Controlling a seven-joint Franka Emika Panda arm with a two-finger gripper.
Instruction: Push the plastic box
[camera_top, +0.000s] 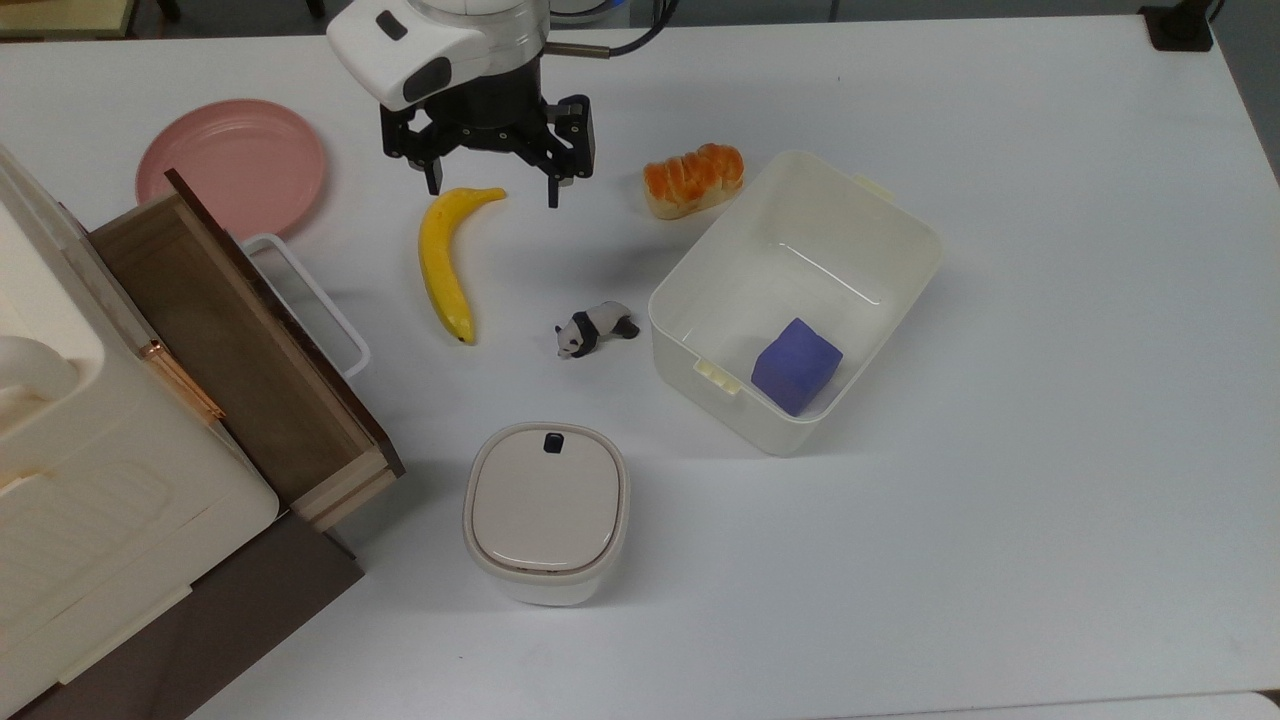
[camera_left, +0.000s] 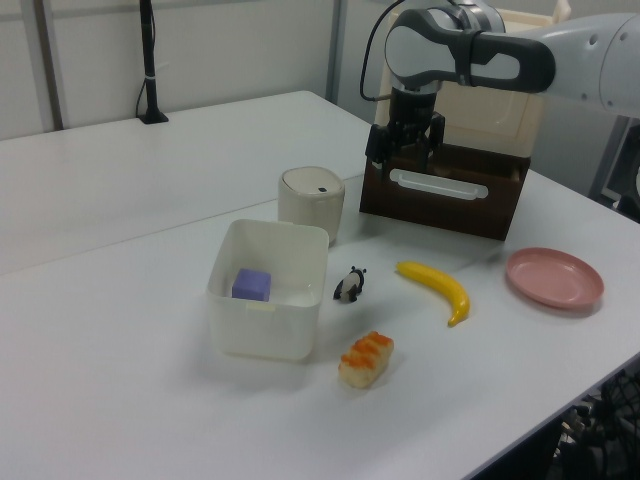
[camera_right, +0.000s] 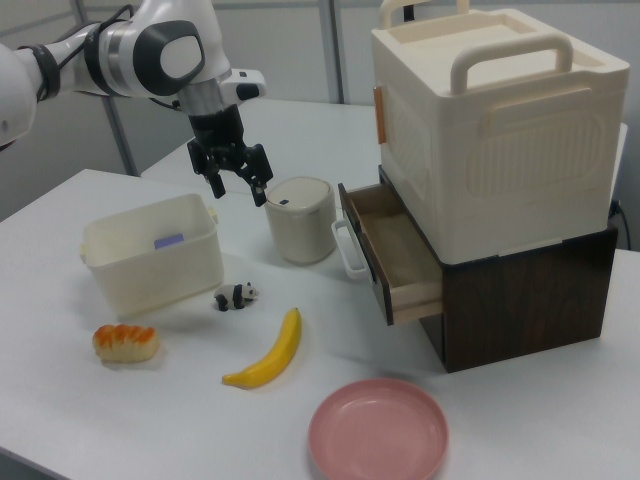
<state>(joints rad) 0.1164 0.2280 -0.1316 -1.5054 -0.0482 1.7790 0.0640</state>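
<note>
Starting at the top view's left, a cream cabinet (camera_top: 90, 480) stands with its wooden drawer (camera_top: 240, 350) pulled out, and a pink plate (camera_top: 232, 165) lies just beyond it. Next comes a banana (camera_top: 445, 262), and above its upper tip hangs the gripper (camera_top: 492, 190), fingers spread wide apart and holding nothing (it is off the table (camera_top: 1050, 300), well apart from the tub). Below sits a squarish white container (camera_top: 546, 510) with a beige lid and a black button. A small panda figure (camera_top: 595, 330) lies between the banana and the plastic box (camera_top: 880, 215). That lidless cream tub rests right of centre, turned at an angle, with a purple cube (camera_top: 796, 365) inside its near corner. A bread loaf (camera_top: 694, 179) lies just beside its far left wall.
</note>
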